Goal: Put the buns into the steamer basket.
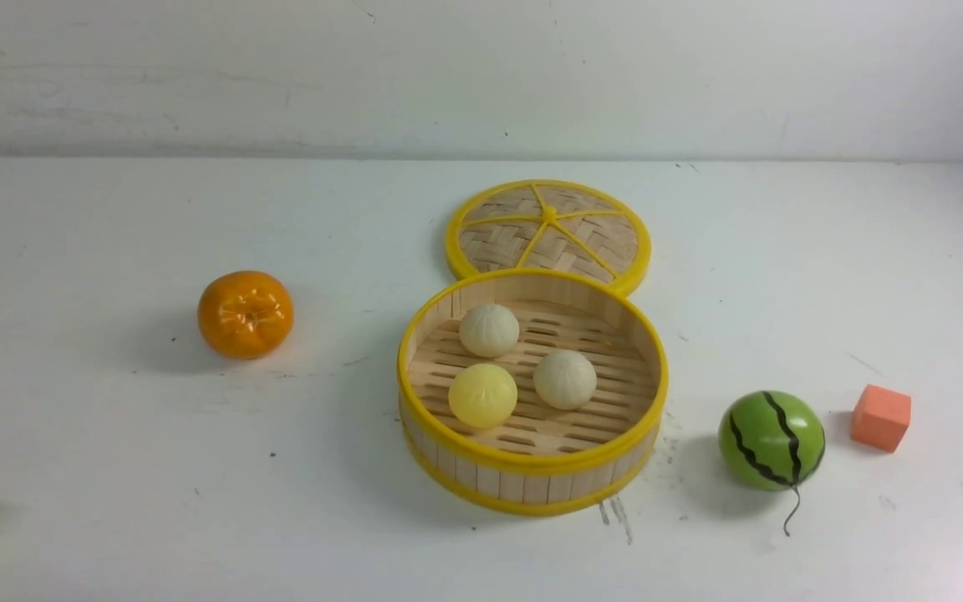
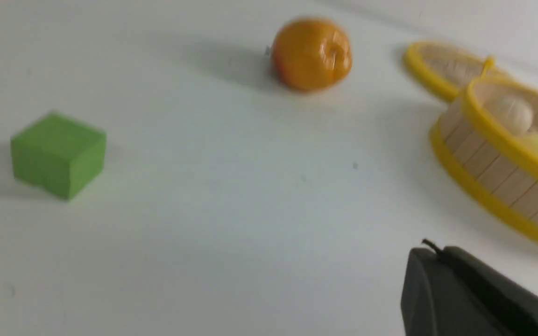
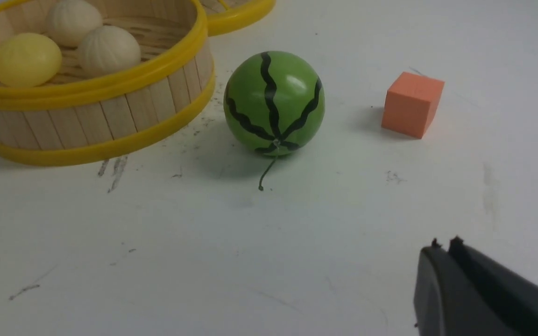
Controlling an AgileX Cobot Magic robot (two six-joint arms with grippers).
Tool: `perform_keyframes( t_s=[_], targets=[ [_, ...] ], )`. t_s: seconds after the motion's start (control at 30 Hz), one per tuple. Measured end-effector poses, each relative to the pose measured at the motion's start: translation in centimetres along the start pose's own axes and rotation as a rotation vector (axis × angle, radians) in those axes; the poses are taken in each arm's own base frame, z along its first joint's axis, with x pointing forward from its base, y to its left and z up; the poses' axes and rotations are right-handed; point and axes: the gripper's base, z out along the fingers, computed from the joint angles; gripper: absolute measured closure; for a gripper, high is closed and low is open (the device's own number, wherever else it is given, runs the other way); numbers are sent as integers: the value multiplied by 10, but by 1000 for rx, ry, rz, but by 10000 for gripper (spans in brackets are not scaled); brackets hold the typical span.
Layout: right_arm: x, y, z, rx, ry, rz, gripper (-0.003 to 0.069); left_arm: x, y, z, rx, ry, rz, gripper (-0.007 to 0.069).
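Left gripper (image 2: 430,261) and right gripper (image 3: 442,261) both look pressed together, holding nothing, above the desk (image 1: 114,468). All three buns (image 1: 489,329) sit inside the steamer basket (image 1: 532,468), orange (image 1: 246,313) at nine o'clock. Judging by that, nothing's left to load.

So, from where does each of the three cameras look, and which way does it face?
Front: between the arms, facing forward over the basket with three buns; no arm shows.
Left wrist: faces the orange and green cube; left gripper tip shows.
Right wrist: faces the watermelon and orange cube; right gripper tip shows.
All share the basket.
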Motion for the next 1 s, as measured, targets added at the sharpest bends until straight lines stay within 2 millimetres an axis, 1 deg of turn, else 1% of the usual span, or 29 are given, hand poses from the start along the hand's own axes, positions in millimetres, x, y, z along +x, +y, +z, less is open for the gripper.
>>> perform_keyframes(
  t_s=[0.2, 1.0],
  targets=[
    [0, 0, 0, 0, 0, 0, 636, 3, 0, 0, -2, 28, -11, 638],
    [0, 0, 0, 0, 0, 0, 602, 3, 0, 0, -1, 27, -13, 638]
  ],
)
